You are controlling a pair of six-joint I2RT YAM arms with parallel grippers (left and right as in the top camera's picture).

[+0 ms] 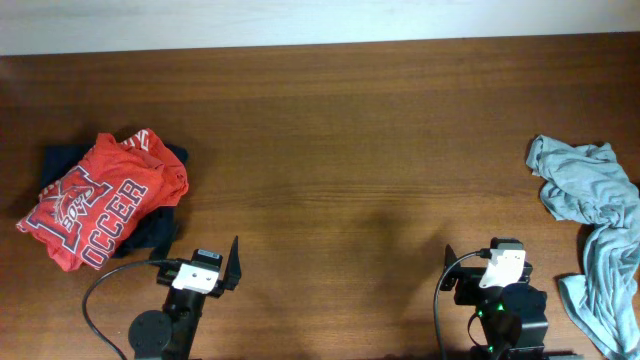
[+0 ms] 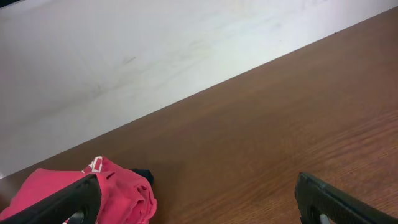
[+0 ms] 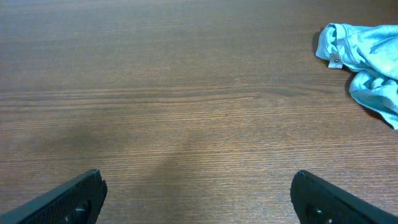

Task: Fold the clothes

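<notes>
Red shirt (image 1: 100, 200), crumpled, atop navy shirt (image 1: 158, 230): left side of table (image 1: 340, 140). Grey-blue shirt (image 1: 595, 235), crumpled: right edge. Left gripper (image 2: 199, 208), right gripper (image 3: 199, 199): jaws spread wide, holding nothing, clear of the shirts.

The crumpled orange-red cotton T-shirt (image 1: 100, 195) lies on the dark navy cotton T-shirt (image 1: 155, 232) near the left edge of the brown wooden desk (image 1: 350, 150). The rumpled pale grey-blue cotton T-shirt (image 1: 595, 220) lies at the right edge.
</notes>
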